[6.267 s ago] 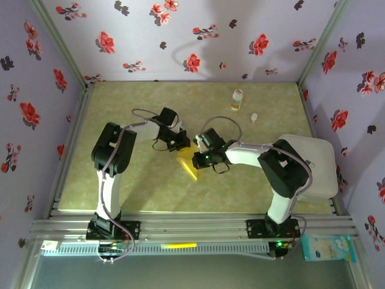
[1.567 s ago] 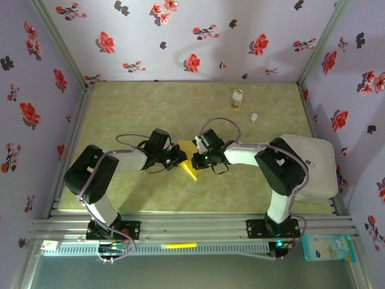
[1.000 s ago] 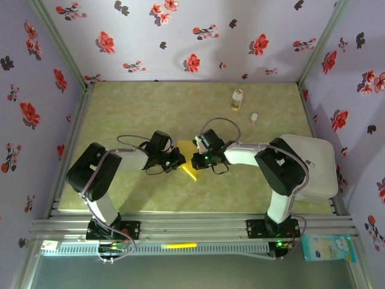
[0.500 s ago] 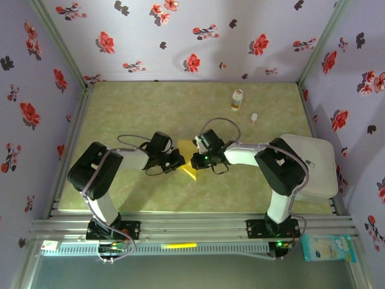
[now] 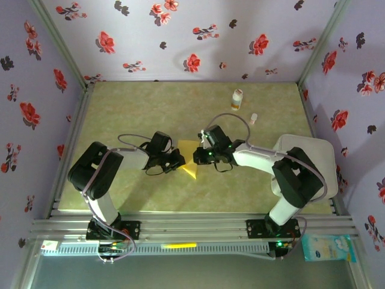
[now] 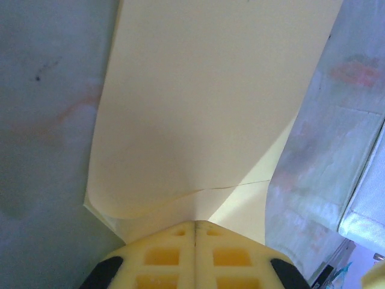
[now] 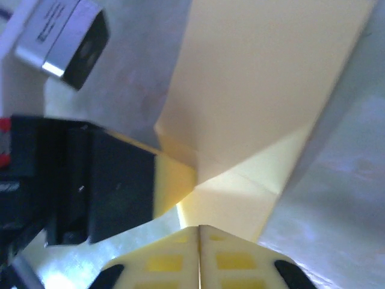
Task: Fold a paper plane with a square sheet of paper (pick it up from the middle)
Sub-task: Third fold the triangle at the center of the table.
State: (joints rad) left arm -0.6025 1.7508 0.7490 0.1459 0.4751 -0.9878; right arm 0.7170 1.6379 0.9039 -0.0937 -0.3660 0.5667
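Change: right arm has been re-posed within the last half second, elbow swung out toward the near right; right gripper (image 5: 197, 158) is raised over the paper's right edge. Left arm and paper are unmoved in that half second.
Meaning: likely a wrist re-angle for the next crease, not a new fold; plane judged far from finished.
Paper: the square sheet of paper (image 5: 187, 168) is seen mid-table between the two grippers, already folded to a narrow pointed shape with its tip toward the near edge. Layered flaps are seen in the wrist views (image 6: 210, 90) (image 7: 271, 78).
Left gripper (image 5: 178, 160): fingers pressed together (image 6: 195, 227), tips at the paper's edge; whether a layer is nipped cannot be told.
Right gripper fingers: pressed together (image 7: 199, 230), tips raised above the paper; a nip cannot be confirmed.
Surface: mottled green table (image 5: 138, 108), flat.
Room: lilac walls with red flowers (image 5: 180, 36). A small bottle (image 5: 237, 99) is set well apart at the far side, and a white board (image 5: 316, 153) lies to the right.
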